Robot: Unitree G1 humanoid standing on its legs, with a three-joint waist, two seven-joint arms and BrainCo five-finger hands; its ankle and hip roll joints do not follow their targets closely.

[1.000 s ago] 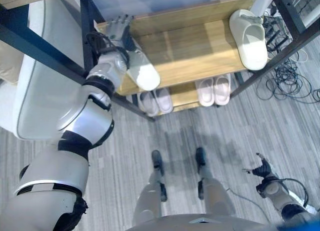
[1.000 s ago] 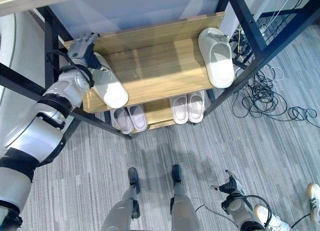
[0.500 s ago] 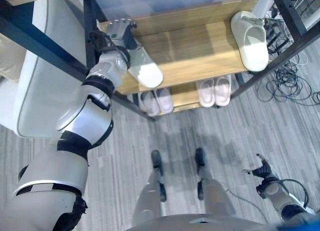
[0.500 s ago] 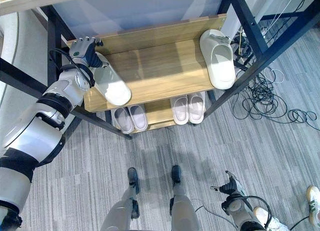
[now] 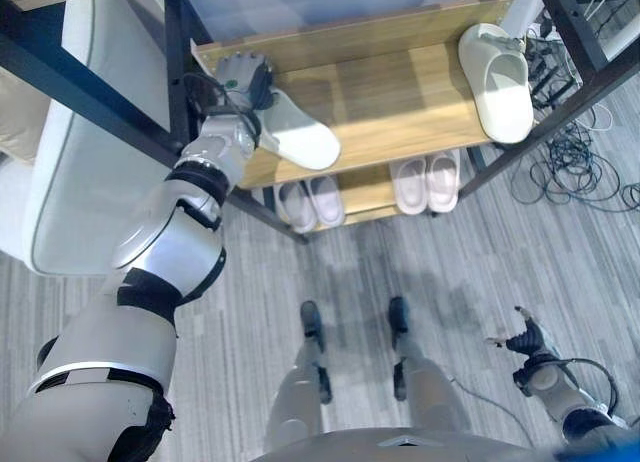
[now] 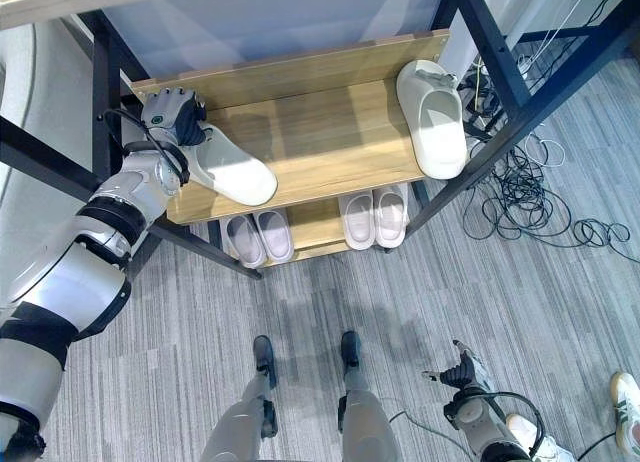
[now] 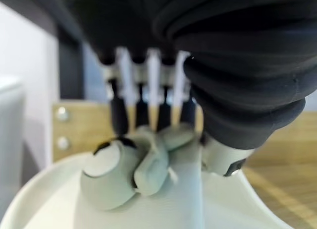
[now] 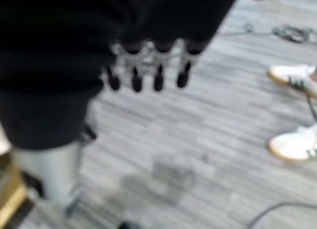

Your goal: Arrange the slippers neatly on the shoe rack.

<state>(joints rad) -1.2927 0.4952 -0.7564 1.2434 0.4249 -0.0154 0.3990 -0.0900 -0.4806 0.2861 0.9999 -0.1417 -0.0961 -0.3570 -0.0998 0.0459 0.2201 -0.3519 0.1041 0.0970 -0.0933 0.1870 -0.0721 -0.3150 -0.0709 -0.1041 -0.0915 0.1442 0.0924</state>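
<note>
Gripping slipper (image 5: 298, 134) on shoe rack (image 5: 400, 97), left hand (image 5: 240, 82).

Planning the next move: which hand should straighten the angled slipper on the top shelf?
Left. The left hand is already gripping the heel end of the slipper, which lies slanted on the top shelf. The right hand hangs low over the floor, away from the rack.

White slippers (image 6: 232, 167) (image 6: 432, 117) lie apart on the rack's (image 6: 320, 132) upper shelf.
</note>
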